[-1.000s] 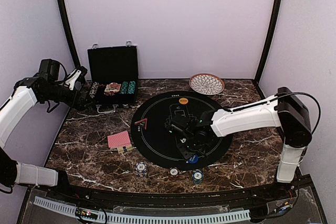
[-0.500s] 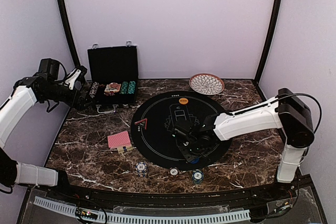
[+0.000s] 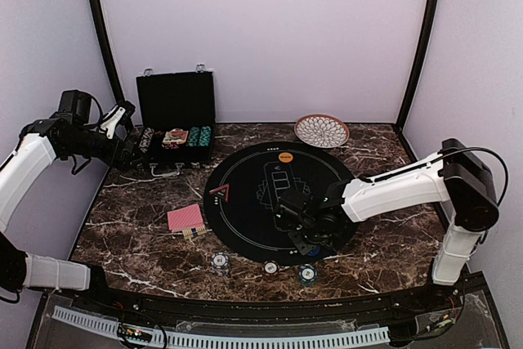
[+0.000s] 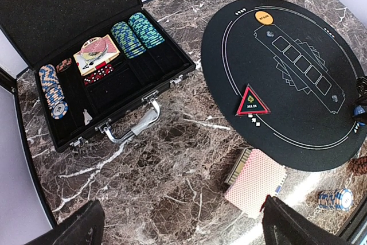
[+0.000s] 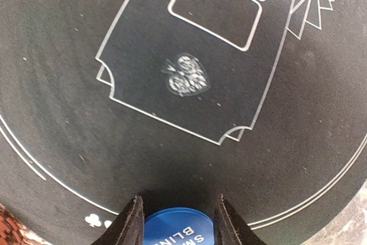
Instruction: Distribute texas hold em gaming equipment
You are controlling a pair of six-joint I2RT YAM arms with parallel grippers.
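Far left, the left pincer (image 4: 183, 216) hung above the left side of the table (image 3: 139, 226). Its two fingers were spread wide and had nothing between them. Just past it sat the black case (image 3: 176, 100), lid up, close to the back wall. Inside the case there was a blue-and-white chip stack (image 4: 53, 90) on the left, a deck (image 4: 96, 54) in a middle slot, and two teal chip rows (image 4: 137, 32) next to that.

Moving right, a little pile of red-backed cards (image 3: 185, 217) lay on the marble just off the left rim of the black round mat (image 3: 245, 226). A few card edges poked out on the pile's near side. The red-triangle marker (image 3: 219, 192) sat on the mat near its left edge. Down by the near edge of the table, three striped chips (image 3: 270, 267) were lined up just outside the mat, each apart from the others.

The orange button (image 3: 285, 156) was on the mat at its far rim. The right pincer (image 5: 179, 199) was down low over the near-right part of the mat, clamped on the blue button (image 5: 179, 230). The disc filled the gap and met both fingers. Its white lettering was only partly readable. Honestly couldn't tell if the button was lifted or resting on the mat.

The patterned plate (image 3: 321, 130) sat on the table at the back, just beyond the mat.
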